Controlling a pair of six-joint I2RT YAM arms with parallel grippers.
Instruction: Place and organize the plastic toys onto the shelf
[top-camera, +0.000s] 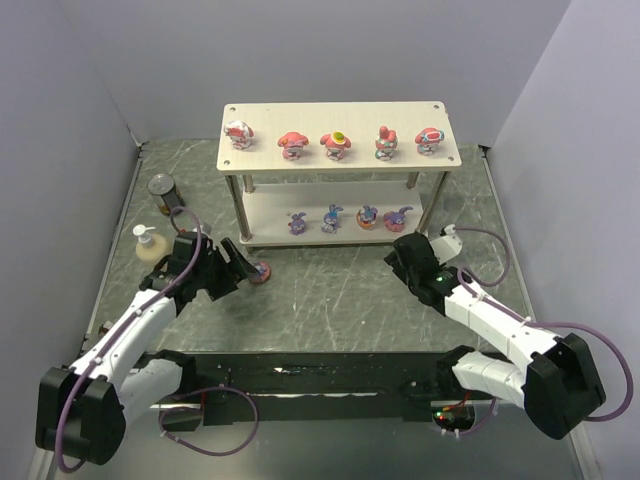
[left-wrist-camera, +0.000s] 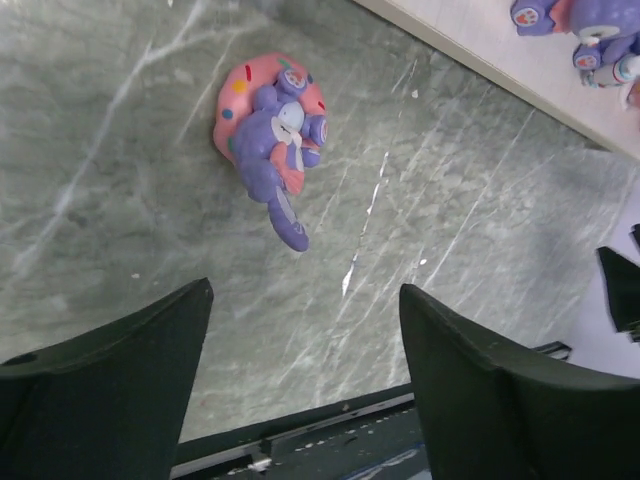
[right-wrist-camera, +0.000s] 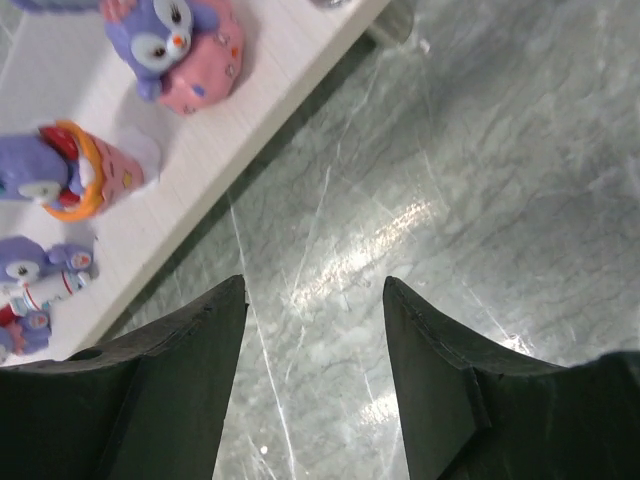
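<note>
Left gripper (left-wrist-camera: 305, 295) jaws spread, nothing in them, hanging just short of the one toy off the shelf (top-camera: 310, 115): a purple figurine (left-wrist-camera: 270, 130) in a pink ring, on its side on the table (left-wrist-camera: 120, 200). We read this as the pick. Next: advance, straddle it, close, carry to the lower board (top-camera: 270, 225). Right gripper (right-wrist-camera: 315, 290) released, empty, near that board's right end.
</note>
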